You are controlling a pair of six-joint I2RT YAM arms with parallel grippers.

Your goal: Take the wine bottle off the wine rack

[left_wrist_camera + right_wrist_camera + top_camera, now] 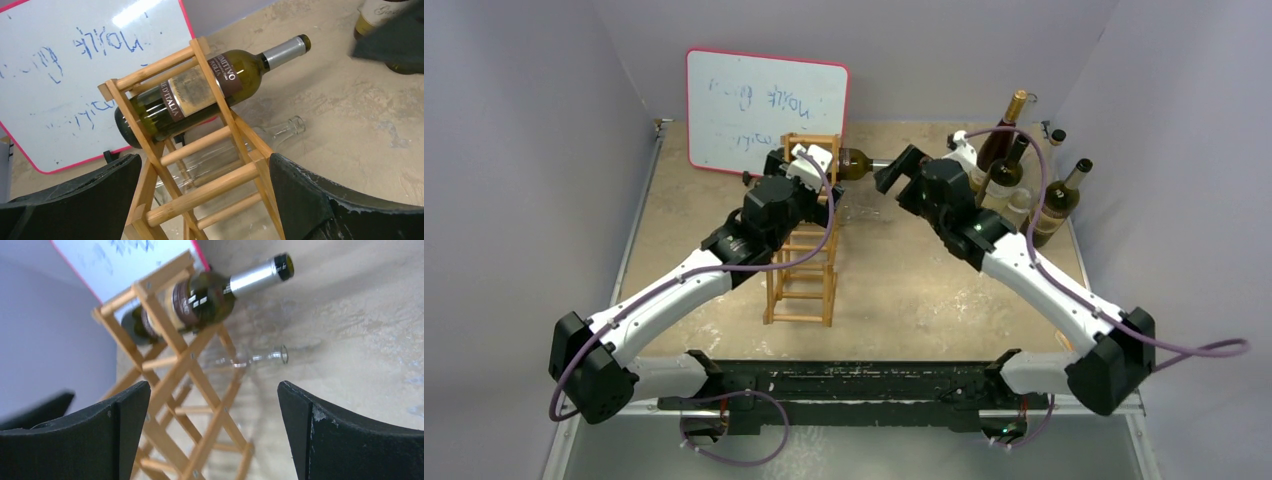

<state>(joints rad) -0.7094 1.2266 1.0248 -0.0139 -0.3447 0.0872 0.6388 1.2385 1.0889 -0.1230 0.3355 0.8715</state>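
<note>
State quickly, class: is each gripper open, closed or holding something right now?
Left gripper: open, holding nothing.
Right gripper: open, holding nothing.

The top view was lit evenly and softly, it seemed from above. The wine rack (802, 262) gave only a weak shadow on the table (904, 290) beside it. Behind the rack the whiteboard (764, 110) was very bright, and in the left wrist view a patch of glare sat on it above the rack. In that view the wine bottle (200, 95) in the rack was sharp, with small highlights on its glass. The fingers (75, 200) of the left gripper (204, 165), below the rack, were fairly sharp too. The right wrist view was blurred: the rack and the bottle were smeared. Only the fingers (350, 435) of the right gripper (214, 390) kept clearer edges.
</note>
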